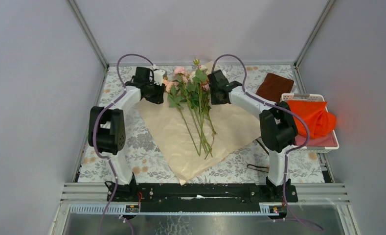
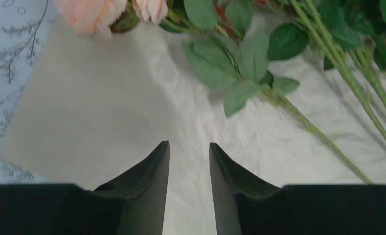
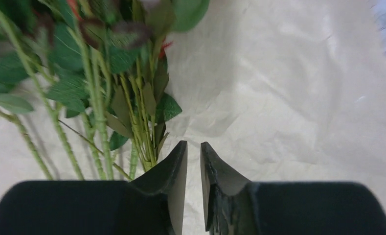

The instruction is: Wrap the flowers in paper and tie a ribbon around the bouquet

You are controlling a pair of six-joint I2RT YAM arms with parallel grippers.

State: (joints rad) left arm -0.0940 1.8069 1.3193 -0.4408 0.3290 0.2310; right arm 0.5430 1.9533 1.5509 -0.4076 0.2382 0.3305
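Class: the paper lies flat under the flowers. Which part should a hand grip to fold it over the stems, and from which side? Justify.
Grip the paper at its bare left corner, coming in low from the left with the left hand. The paper lies flat, the flowers weigh down its middle, and that corner juts out beyond the leaves, so it probably lifts easiest.

Item count, worktop scene

There was 1 worktop [image 1: 142, 147], 1 sheet of paper [image 1: 181, 142] and 1 bunch of flowers [image 1: 193, 93]; the stems overlapped too much for a firm count, and the left wrist view caught 2 pink blooms [image 2: 90, 14]. There were 2 arms, each with 1 two-finger tool: left end effector [image 2: 189, 152] and right end effector [image 3: 193, 149]. There were 2 cloths, 1 brown cloth [image 1: 275, 86] and 1 orange cloth [image 1: 312, 117], plus 1 white basket [image 1: 328, 144] and 2 purple cables [image 1: 132, 56], one per arm.
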